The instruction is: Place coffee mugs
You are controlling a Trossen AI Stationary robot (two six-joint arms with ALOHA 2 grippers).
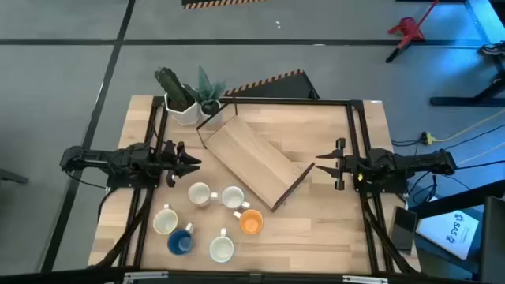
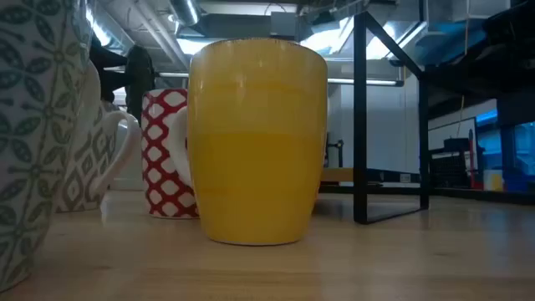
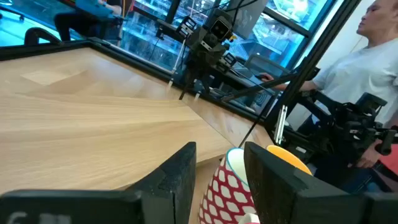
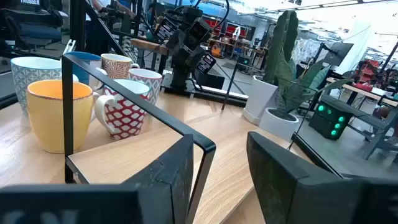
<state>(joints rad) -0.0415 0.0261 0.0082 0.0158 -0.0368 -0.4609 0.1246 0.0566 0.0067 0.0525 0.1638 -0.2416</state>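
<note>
High view first: the pale wooden counter (image 1: 316,229) fills the lower middle of the scene, and lying askew across its middle is the long wooden tray with a thin black metal frame (image 1: 252,158), nothing on it yet. At the far edge stand two white pots of green plants (image 1: 189,106), just beside the tray's far corner. On the left side of the near half, the six coffee mugs (image 1: 207,217) sit clustered close together, four pale ones, the orange mug (image 1: 251,223) near the tray and the blue mug (image 1: 181,241) at the near side. Left gripper (image 1: 189,164) hovers at the counter's left edge, just beyond the cluster, fingers (image 3: 180,177) parted and holding nothing; right gripper (image 1: 322,167) hangs near the tray's right end, fingers likewise apart and empty. My worry from here: the mugs stand so tightly that fingers going for one could nudge a neighbour over, and the tray's black rail could catch a mug carried too low.
</note>
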